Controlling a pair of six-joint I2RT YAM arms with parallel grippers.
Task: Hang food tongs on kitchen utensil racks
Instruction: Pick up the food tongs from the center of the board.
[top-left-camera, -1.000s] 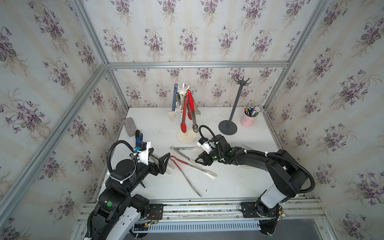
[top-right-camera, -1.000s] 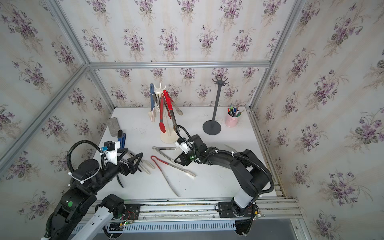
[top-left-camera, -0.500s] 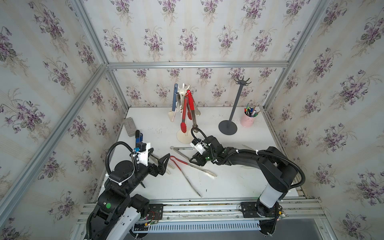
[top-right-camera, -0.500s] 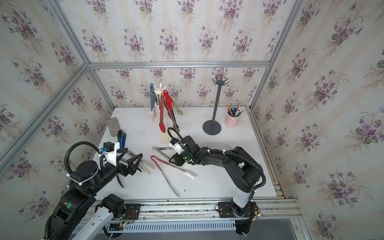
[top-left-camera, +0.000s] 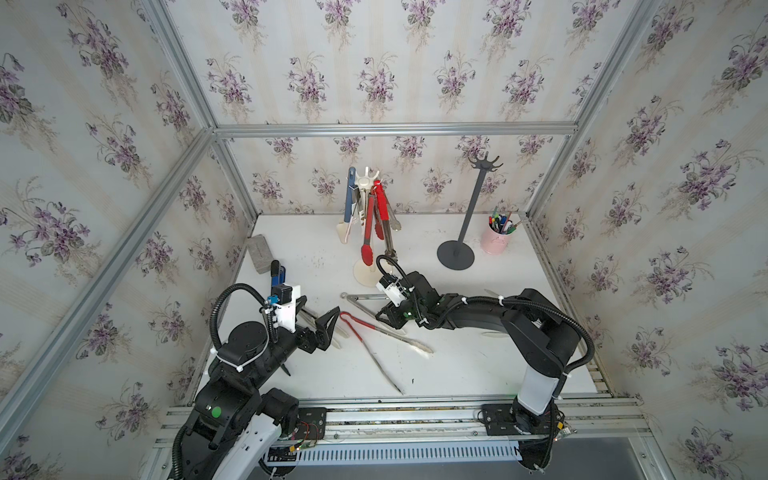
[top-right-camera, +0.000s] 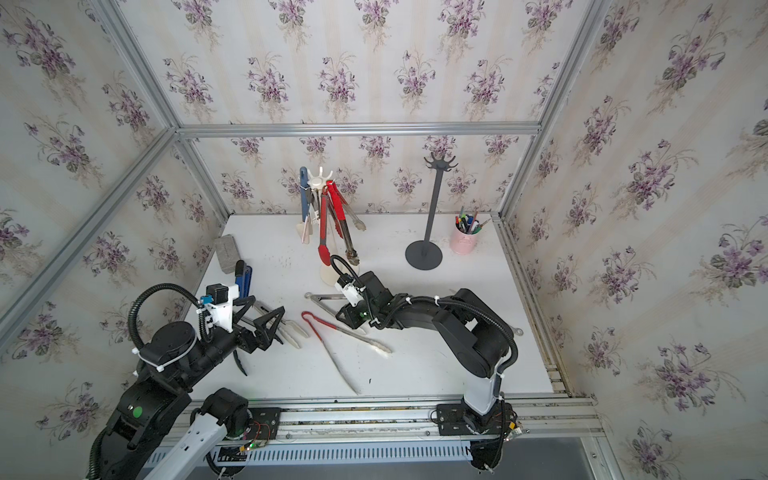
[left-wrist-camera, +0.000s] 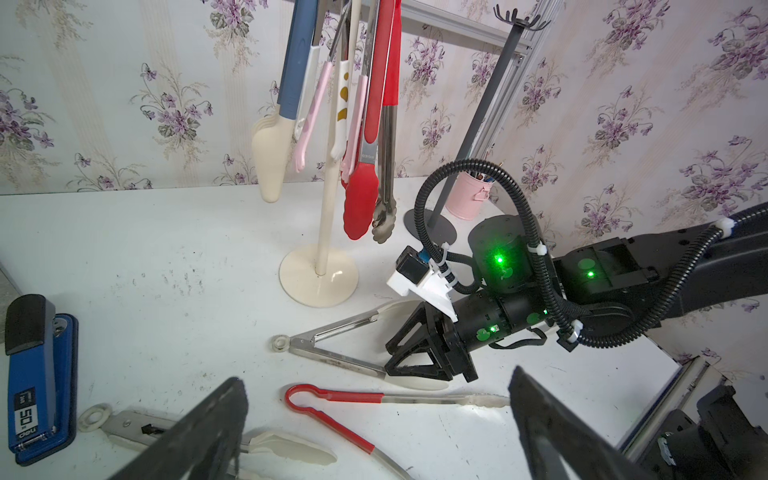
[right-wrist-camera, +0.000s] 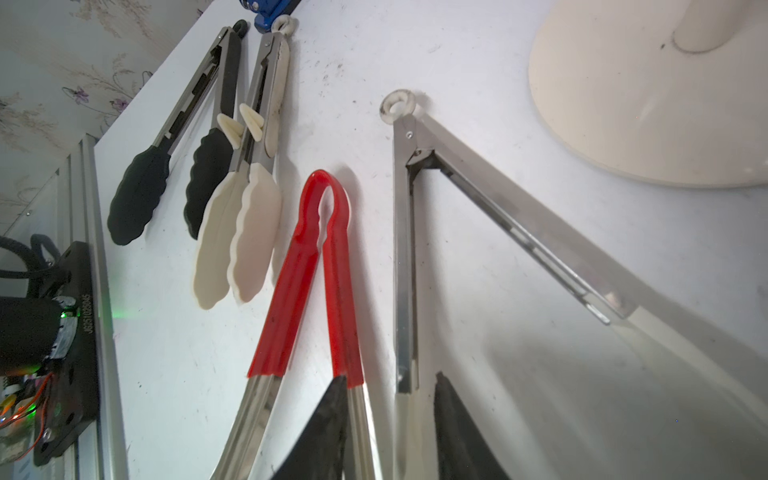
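**Right claw** (left-wrist-camera: 388, 356): it is lowered to the table (left-wrist-camera: 166, 249). The jaws are part-way apart and set astride one arm of the ring-ended steel tongs (left-wrist-camera: 305, 345). One finger (right-wrist-camera: 328, 424) is seen outside that arm, overlapping an arm of the red-handled tongs (right-wrist-camera: 299, 270); the other is seen inside the steel V. A gap is visible between each finger and the steel arm, so nothing is recorded as clenched. The ring end of the steel tongs lies on the table beyond the fingertips.

**Left claw** (top-right-camera: 262, 312): the jaws are spread fully and nothing is held between them. The white-tipped tongs (right-wrist-camera: 249, 216) lie just beside it, with the black-tipped tongs (right-wrist-camera: 137, 195) alongside them. The loop end of the red-handled tongs lies ahead of it, between the two claws. A blue-and-black stapler (left-wrist-camera: 37, 374) is noted to its outer side.

**Racks**: the cream rack (top-left-camera: 368, 272) stands just behind the right claw. Red silicone tongs (left-wrist-camera: 365, 166), blue-handled tongs (left-wrist-camera: 297, 62), pink tongs (left-wrist-camera: 313, 108) and scalloped steel tongs (left-wrist-camera: 386, 166) are hung on it. The dark grey rack (top-left-camera: 469, 212) stands farther off, well apart from the right claw, with a pink pen cup (top-left-camera: 494, 241) beside it.
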